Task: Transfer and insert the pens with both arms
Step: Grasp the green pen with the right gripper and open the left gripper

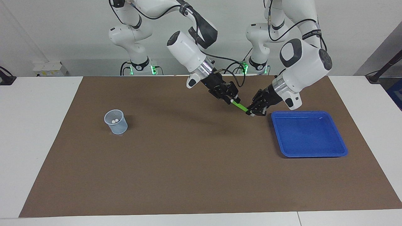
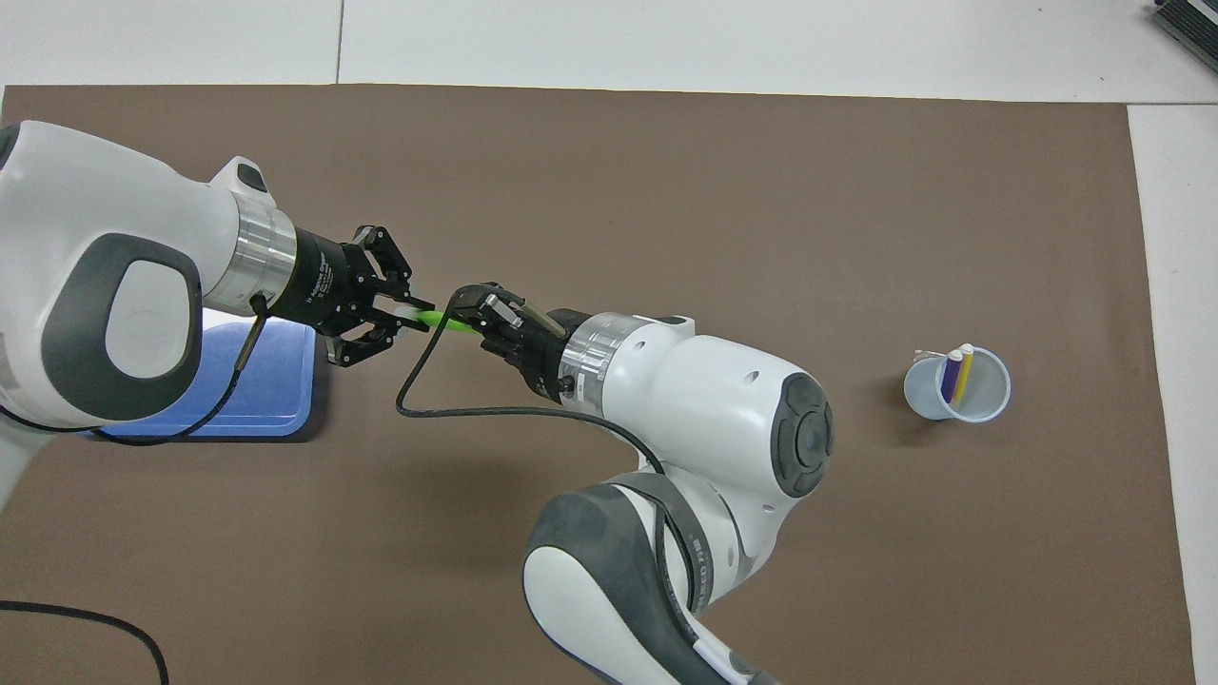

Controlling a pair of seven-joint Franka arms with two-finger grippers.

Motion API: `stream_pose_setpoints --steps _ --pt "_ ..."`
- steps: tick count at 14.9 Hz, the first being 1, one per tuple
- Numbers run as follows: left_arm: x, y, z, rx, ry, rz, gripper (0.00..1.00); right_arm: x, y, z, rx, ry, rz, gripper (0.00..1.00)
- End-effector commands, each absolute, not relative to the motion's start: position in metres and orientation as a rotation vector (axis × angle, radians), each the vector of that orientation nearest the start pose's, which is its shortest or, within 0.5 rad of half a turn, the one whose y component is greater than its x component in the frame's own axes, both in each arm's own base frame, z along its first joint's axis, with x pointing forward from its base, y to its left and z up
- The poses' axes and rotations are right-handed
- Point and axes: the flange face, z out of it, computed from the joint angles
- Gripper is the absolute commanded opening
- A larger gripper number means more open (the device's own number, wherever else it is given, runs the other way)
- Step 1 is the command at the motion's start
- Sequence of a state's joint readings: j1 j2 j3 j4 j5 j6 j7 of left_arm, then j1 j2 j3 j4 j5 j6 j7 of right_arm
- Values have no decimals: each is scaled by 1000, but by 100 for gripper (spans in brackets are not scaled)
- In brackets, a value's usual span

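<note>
1. The green pen (image 1: 240,106) hung in the air over the brown mat (image 1: 188,175), just beside the blue tray's (image 1: 309,154) corner nearer to the robots.
2. Its long axis ran roughly level along the table's length, its free end pointing toward the right arm's end.
3. The left gripper (image 1: 251,112) was clamped on the pen's tray-side end.
4. The right gripper (image 1: 233,99) met the free end; whether it had a grip could not be told.
5. The purple pen (image 2: 950,376) and yellow pen (image 2: 963,373) stood in the cup (image 1: 116,123), well apart toward the right arm's end.
6. Judged so: two pens inserted, the tray bare, and the handover and last insertion left.
</note>
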State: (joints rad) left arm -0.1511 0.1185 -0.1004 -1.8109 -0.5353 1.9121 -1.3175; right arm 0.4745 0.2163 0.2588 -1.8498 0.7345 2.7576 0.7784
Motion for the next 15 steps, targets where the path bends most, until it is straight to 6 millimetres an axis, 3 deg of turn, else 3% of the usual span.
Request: stream_pose_setpoints --steps 1,5,7,11,15 --pt "561 -180 484 -2789 -1994 681 0 516 411 484 -2171 730 -115 47" --pt "560 -180 484 -2787 -1987 688 0 513 413 482 -2172 733 -107 47" --pt "560 -181 484 -2790 -1983 689 0 514 412 481 -2178 727 -109 35" --pt "559 -182 484 -2797 -1966 696 0 516 409 480 -2175 734 -111 0" --pt "559 -182 486 -2800 -1966 693 0 517 407 480 -2169 745 -105 0"
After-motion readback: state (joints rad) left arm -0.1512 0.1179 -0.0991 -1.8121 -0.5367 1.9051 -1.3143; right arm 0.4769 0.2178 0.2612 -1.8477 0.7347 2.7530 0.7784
